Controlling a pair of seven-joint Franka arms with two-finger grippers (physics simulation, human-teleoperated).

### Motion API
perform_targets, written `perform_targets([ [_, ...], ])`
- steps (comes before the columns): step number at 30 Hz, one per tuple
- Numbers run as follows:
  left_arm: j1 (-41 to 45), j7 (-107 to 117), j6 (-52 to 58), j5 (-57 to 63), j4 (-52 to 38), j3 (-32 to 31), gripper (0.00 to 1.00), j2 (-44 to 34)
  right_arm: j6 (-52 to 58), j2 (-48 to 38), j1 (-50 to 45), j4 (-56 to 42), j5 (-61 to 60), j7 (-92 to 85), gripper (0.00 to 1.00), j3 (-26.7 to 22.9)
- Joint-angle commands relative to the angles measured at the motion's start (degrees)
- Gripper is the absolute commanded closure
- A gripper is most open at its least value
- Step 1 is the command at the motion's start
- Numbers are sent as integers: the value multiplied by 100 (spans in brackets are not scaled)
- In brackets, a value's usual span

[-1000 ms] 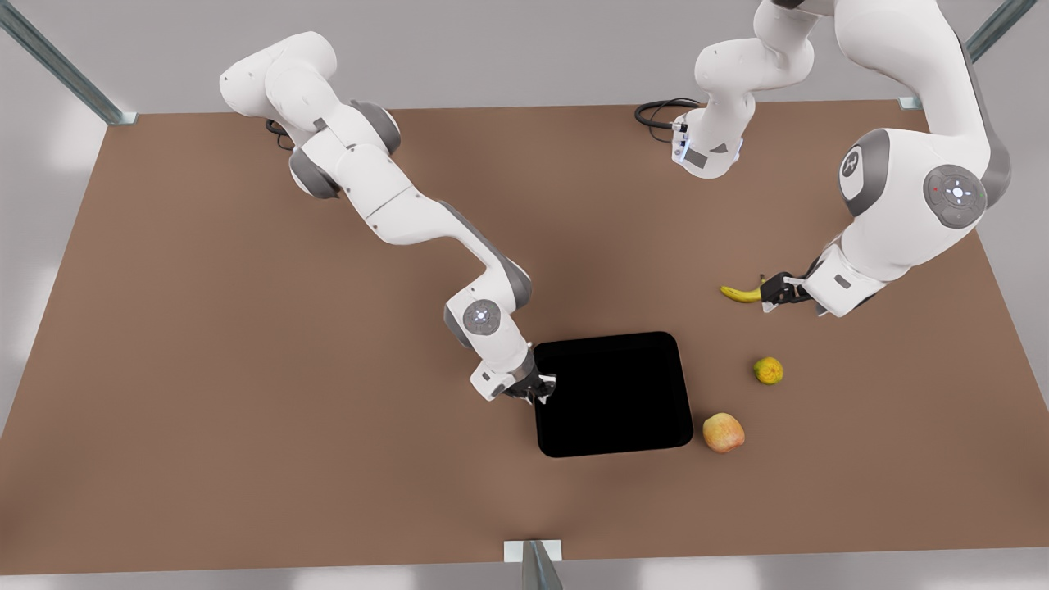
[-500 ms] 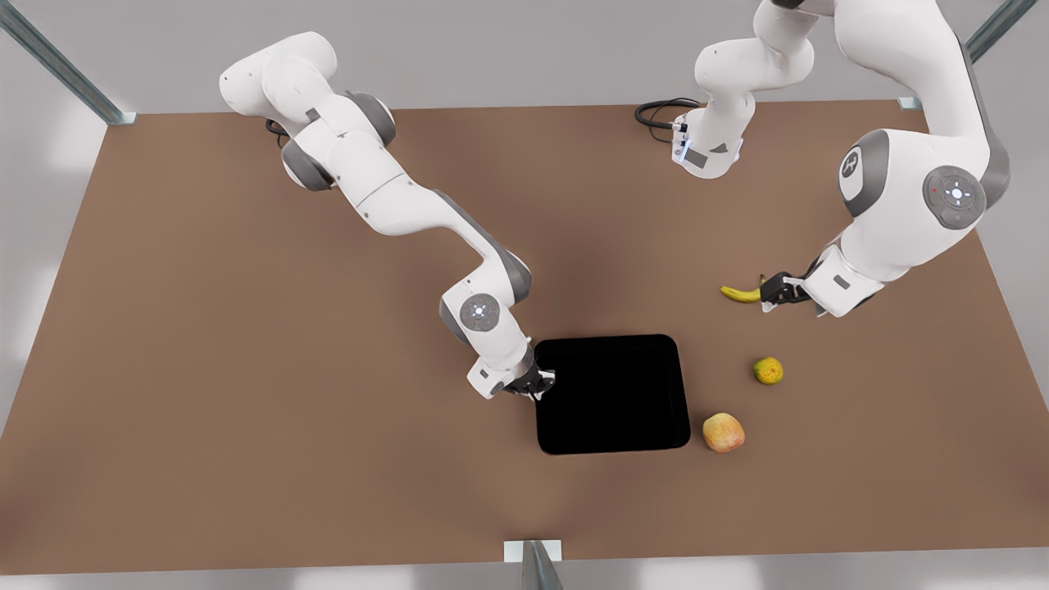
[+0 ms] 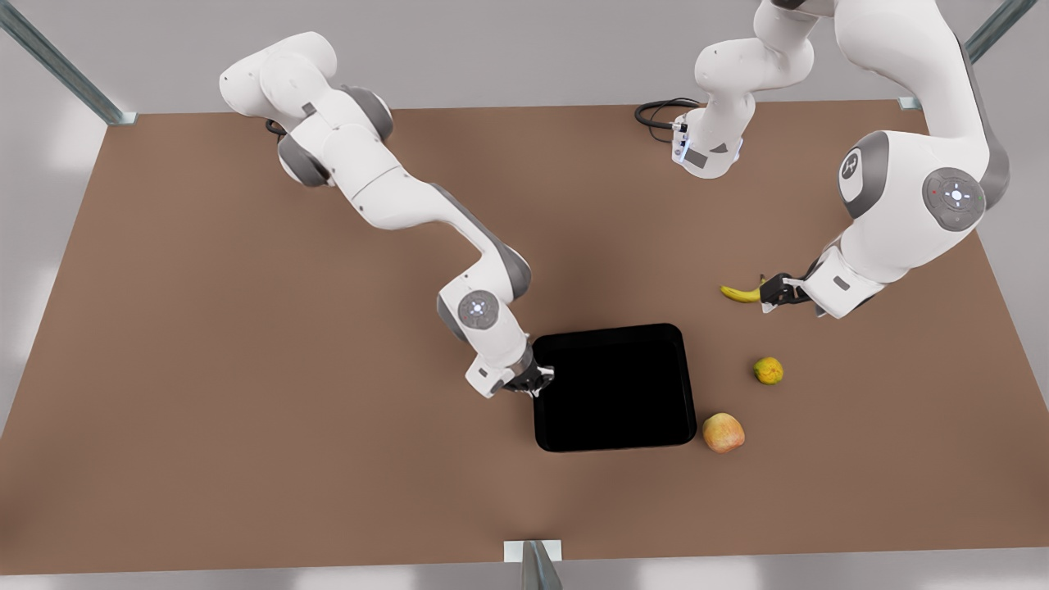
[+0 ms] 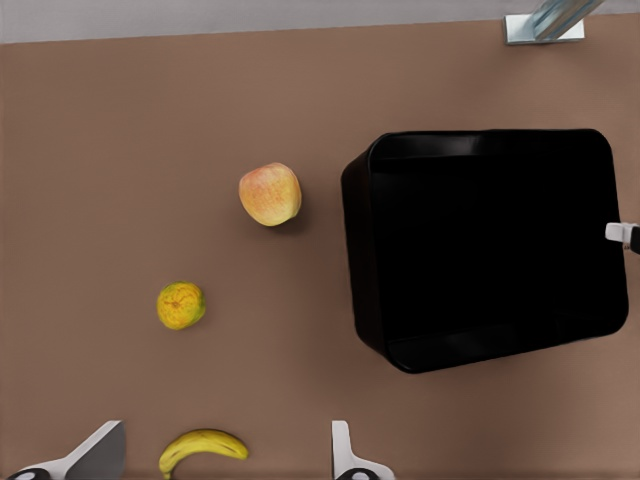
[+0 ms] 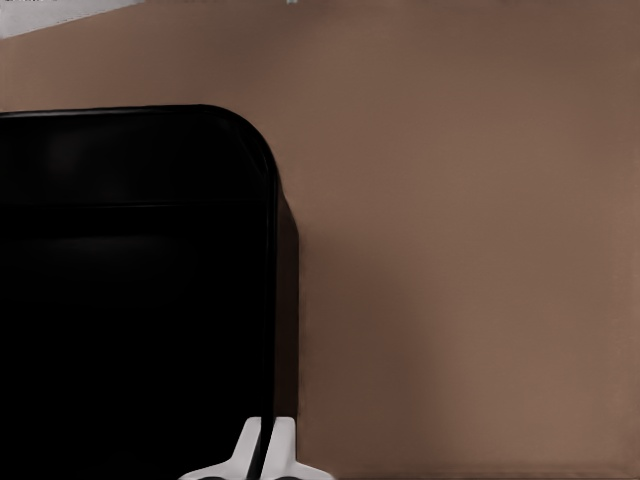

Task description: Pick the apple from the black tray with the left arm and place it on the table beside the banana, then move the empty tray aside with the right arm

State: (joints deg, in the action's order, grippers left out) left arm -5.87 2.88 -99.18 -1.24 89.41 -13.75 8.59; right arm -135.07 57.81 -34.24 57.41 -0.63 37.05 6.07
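Here R gripper (image 3: 537, 383) pinches black tray (image 3: 610, 389) rim; finger bases cropped.

Black tray (image 3: 610, 387), red-yellow apple (image 3: 723, 433), brown table (image 3: 246, 369)

Both arms consist of glossy white rounded link shells joined by grey joint bands. Each wrist joint carries a round grey cap (image 3: 479, 310) with a small lit indicator at its centre; the cap (image 3: 955, 196) at the front view's right adds tiny red and green dots. Each black gripper body ends in pale fingers. A black cable loop (image 3: 658, 113) lies at one arm base.
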Motion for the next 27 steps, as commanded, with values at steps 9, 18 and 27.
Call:
perform_targets([
  [9,-28,-15,4,80,15,57,0,2,1782,-1280,611,640,1,-1587,86,8],
  [18,-116,46,400,53,32,-13,0,-147,2248,-2441,1560,1809,10,-3362,86,17],
  [27,-107,46,479,89,-3,-22,0,-349,2705,-3381,2835,2512,10,-5753,87,17],
])
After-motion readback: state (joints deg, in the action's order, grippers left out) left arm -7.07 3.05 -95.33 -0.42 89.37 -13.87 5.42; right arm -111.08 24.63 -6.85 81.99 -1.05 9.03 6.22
